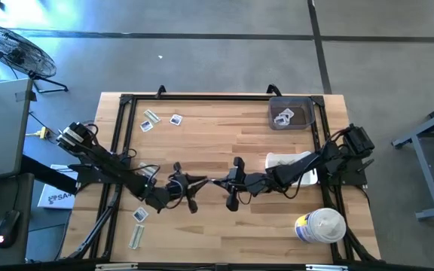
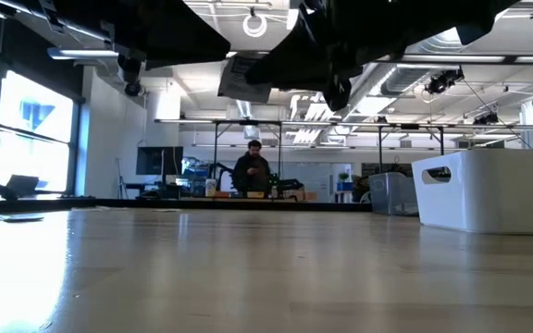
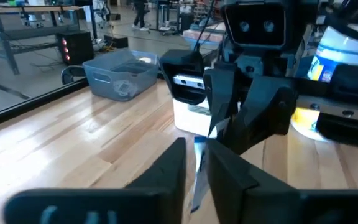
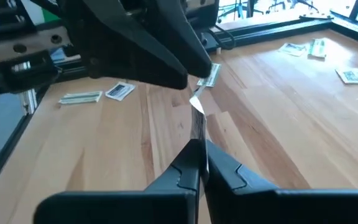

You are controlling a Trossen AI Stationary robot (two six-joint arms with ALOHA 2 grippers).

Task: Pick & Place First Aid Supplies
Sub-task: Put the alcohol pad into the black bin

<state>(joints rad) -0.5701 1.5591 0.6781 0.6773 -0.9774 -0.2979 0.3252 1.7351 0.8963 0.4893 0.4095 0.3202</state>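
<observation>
Hanging between the two claws at table centre is one thin square packet (image 4: 197, 106) — a hand-over in mid-air, by the look of it. The right gripper (image 4: 199, 163) is clenched on one end of it; the left gripper (image 3: 194, 163) has its fingers slightly parted around the other end, so I cannot tell whether it grips. The packet looks feather-light, floppy and slick, best pinched flat across an end. Other packets (image 1: 151, 120) lie at ten o'clock, more at seven; a grey bin (image 1: 291, 113) sits at two.

Overhead camera looks straight down, low one level across the table (image 1: 202, 143); both close wrist cameras face each other.
</observation>
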